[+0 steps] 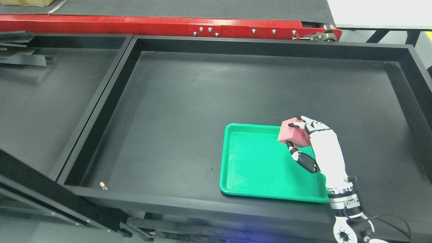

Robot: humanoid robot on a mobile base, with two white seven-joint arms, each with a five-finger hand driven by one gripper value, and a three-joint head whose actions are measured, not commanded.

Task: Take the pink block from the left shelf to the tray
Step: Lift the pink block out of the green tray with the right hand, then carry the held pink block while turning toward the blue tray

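My right hand (296, 135) comes up from the lower right and is shut on the pink block (293, 133), with the fingers over its top and the thumb under it. The block hangs tilted above the right part of the green tray (256, 162), near the tray's far rim. The tray lies flat in the large black bin (270, 45) and holds nothing. My left arm does not show.
A second black bin (50, 101) adjoins on the left, divided by a black wall (101, 101). A red rail (152, 25) runs along the back. A small brass piece (103, 185) lies at the bin's front left corner.
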